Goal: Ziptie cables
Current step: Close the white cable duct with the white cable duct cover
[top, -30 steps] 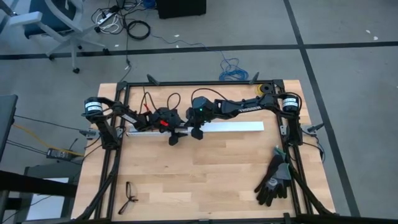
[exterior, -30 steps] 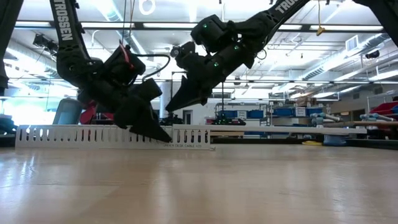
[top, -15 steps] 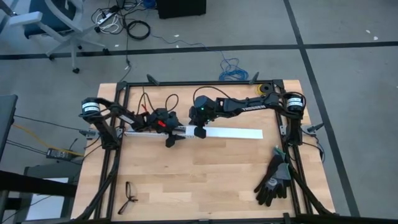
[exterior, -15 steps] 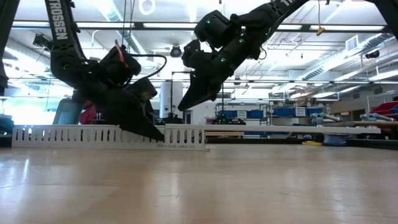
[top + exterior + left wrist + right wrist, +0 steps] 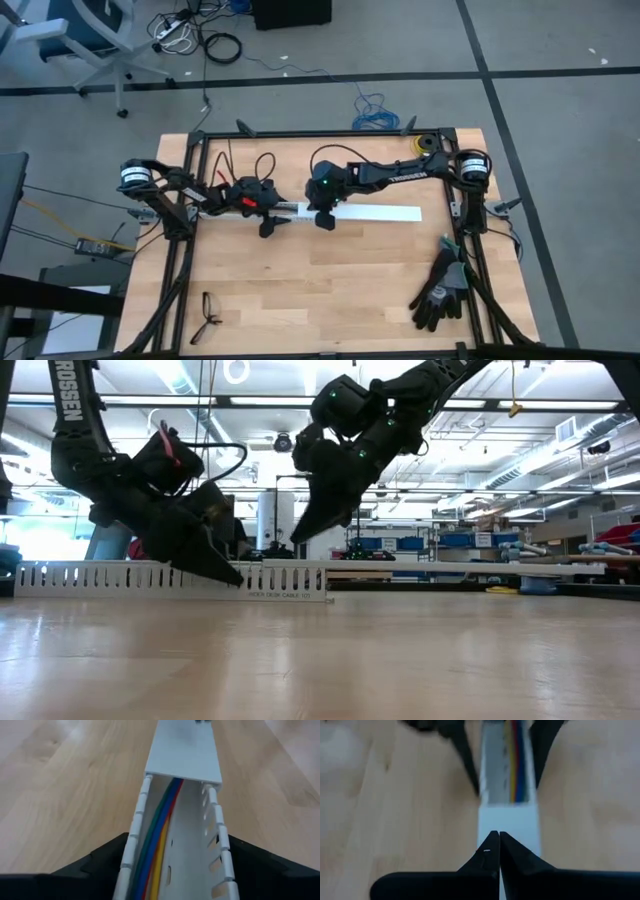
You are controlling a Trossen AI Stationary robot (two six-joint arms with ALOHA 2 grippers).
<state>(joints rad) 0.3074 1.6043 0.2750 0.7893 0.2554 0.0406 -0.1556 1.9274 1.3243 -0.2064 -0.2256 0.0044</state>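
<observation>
Hiding cables (image 5: pixel 159 840) under duct cover (image 5: pixel 184 750)

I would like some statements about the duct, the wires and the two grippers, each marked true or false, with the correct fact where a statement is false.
1. Coloured wires lie inside the white slotted duct. True.
2. The left gripper straddles the open duct, one finger on each side. True.
3. The right gripper is wide open. False: its fingers are closed together, their tips over the solid white cover.
4. The cover hides the whole duct. False: the part at the left gripper is uncovered and shows the wires.
5. A pair of black gloves lies at the table's right edge. True.
6. The eyeglasses sit on top of the duct. False: they lie apart, at the table's near left corner.
</observation>
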